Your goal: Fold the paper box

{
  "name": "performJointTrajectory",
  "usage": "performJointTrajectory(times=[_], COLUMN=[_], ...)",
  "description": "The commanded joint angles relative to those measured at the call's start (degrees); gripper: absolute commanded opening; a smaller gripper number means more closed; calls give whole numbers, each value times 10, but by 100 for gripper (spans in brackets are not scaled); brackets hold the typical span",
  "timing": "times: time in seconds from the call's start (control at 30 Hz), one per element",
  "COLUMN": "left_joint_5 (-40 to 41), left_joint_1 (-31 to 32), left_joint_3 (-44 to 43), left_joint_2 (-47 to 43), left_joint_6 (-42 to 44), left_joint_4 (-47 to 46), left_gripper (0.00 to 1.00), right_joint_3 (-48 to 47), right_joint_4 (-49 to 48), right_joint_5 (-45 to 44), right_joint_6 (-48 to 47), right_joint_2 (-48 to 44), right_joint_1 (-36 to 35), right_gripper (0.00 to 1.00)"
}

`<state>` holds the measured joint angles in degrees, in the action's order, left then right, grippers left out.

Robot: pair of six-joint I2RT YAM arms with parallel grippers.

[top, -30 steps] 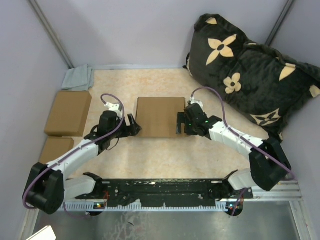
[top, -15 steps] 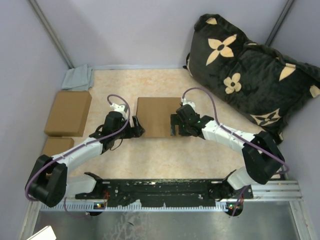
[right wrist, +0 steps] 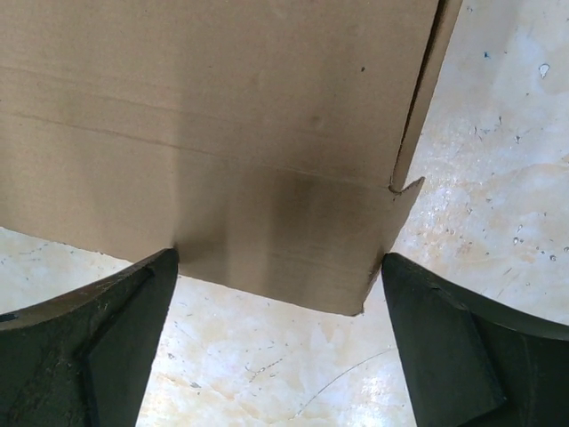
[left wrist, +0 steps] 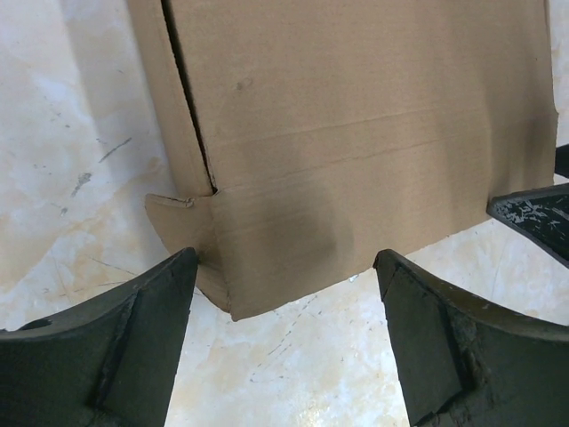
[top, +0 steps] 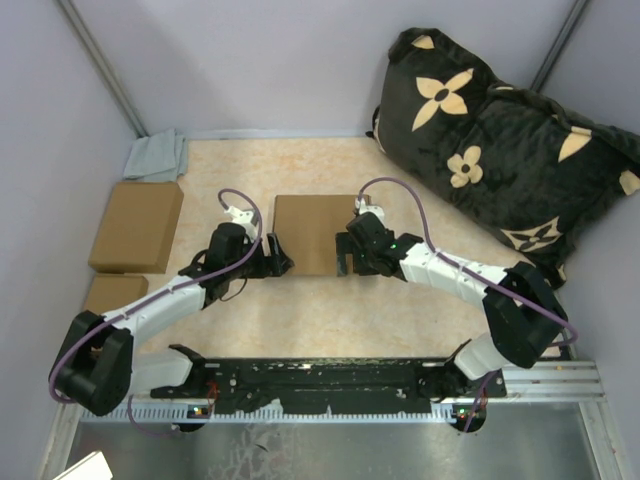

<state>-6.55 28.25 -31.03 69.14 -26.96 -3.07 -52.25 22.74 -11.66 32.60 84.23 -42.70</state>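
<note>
Left claw [top: 272,255] sits to the right of two plain cardboard blocks [top: 137,225] and a grey cloth [top: 157,155] that lie along the left side of the bench [top: 300,315]. Its fingers are spread apart and hold nothing. In the left wrist view, the left claw [left wrist: 284,262] has the near left corner of the paper box [left wrist: 356,133] between its open fingertips. A small tab projects from that corner just beside the left finger [left wrist: 133,338]; contact cannot be confirmed. The paper box [top: 310,232] lies flat at the centre of the bench, between the two claws, showing a plain brown top panel with two parallel crease lines and a narrow slit along each side. The right claw [top: 347,255] is at the near right corner, fingers likewise apart and holding nothing. In the right wrist view, the right claw [right wrist: 277,260] brackets the near edge of the paper box [right wrist: 222,107]. A dark flower-patterned pillow [top: 500,150] occupies the far right.
</note>
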Motion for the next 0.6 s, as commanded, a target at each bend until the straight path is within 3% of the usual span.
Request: performJointTrajectory(times=[0.0,0.57], left_joint_5=[-38,-60], left_joint_1=[4,5], left_joint_3=[0,-66], left_joint_2=[-7,-33], left_joint_6=[-2,0], left_joint_4=[-24,76], left_gripper=[86,82], right_joint_3=[-13,-39], right_joint_4=[-13,37], right_joint_5=[4,6], right_joint_6=[8,30], right_joint_2=[-14,-28], right_joint_1=[-10,-19], right_gripper=[98,96])
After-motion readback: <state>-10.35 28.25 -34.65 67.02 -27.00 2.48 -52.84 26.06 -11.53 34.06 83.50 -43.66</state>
